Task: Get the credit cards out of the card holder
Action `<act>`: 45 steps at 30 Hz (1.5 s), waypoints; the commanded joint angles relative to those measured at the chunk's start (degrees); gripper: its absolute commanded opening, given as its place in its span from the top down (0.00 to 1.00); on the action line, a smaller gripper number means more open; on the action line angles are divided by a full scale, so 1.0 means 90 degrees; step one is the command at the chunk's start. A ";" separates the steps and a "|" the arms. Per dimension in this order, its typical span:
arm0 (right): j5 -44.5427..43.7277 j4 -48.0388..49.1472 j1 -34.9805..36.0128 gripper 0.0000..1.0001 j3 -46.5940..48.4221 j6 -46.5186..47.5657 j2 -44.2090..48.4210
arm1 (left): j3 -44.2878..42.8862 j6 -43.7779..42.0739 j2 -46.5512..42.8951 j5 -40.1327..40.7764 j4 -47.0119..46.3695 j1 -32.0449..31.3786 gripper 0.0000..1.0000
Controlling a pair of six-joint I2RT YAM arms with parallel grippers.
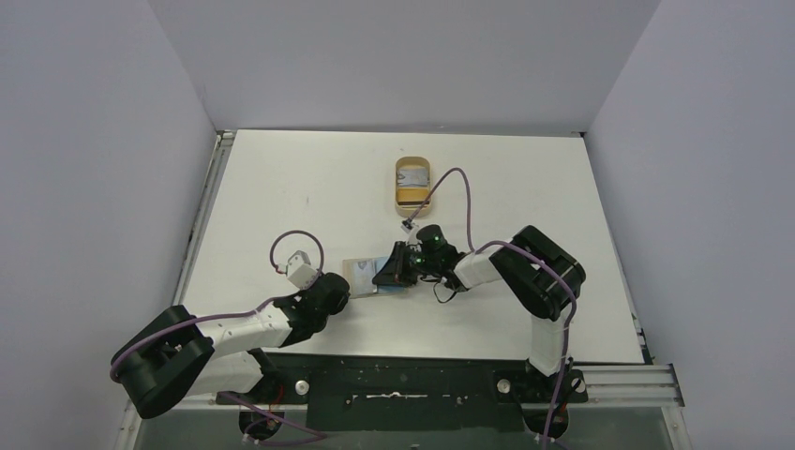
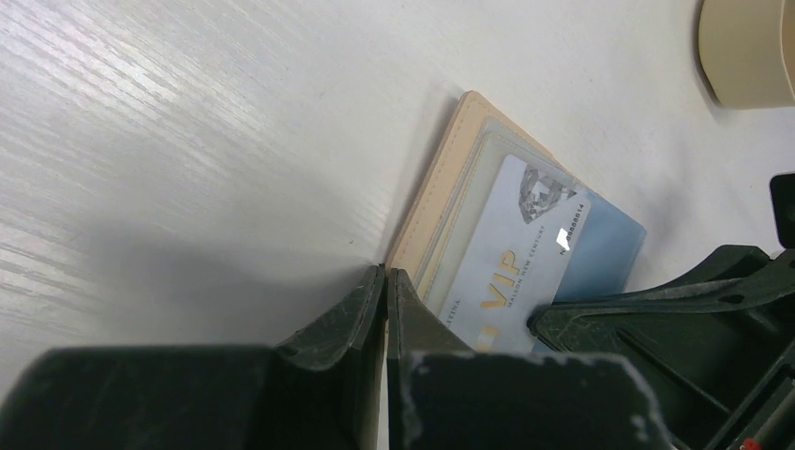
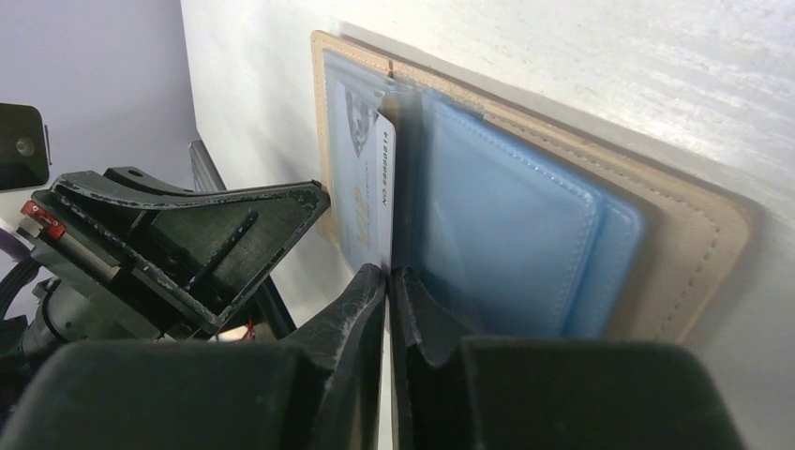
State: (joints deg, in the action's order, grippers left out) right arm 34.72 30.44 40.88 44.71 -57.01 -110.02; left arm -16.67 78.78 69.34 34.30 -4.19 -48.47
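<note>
A tan card holder [image 3: 698,234] lies open mid-bench [image 2: 187,141]. The left gripper [image 2: 385,281] is closed on its edge. The right gripper [image 3: 386,281] is closed, pinching the pale credit card [image 2: 525,234], which looks thin, stiff and slick; best gripped by its exposed edge.

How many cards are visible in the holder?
1: the VIP card, in the clear sleeve of the holder, pinched by the right hand. More may hide in the blue pockets.

At the black right gripper's [image 3: 387,273] fingertips, the pale silver credit card [image 3: 370,187] carries gold VIP lettering, while the stitched beige-tan card holder [image 3: 694,234] has light blue inner pockets [image 3: 506,216].
</note>
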 commanded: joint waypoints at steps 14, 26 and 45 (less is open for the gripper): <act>0.0129 -0.0180 -0.0577 1.00 -0.0271 0.0456 0.0696 | -0.0044 -0.0096 0.0055 -0.0062 -0.0045 0.0048 1.00; 0.0412 -0.1138 -0.1327 1.00 -0.0485 0.1031 0.1622 | -0.0013 -0.0059 -0.0095 0.0014 0.0065 0.0069 1.00; -0.0818 -0.1455 -0.1967 1.00 0.1178 0.0328 0.2013 | -0.0036 -0.0078 -0.0084 -0.0050 0.0033 0.0068 1.00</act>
State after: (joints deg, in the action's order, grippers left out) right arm 34.54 14.20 23.29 50.28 -49.98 -92.36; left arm -16.64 78.81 69.34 33.80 -4.43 -48.21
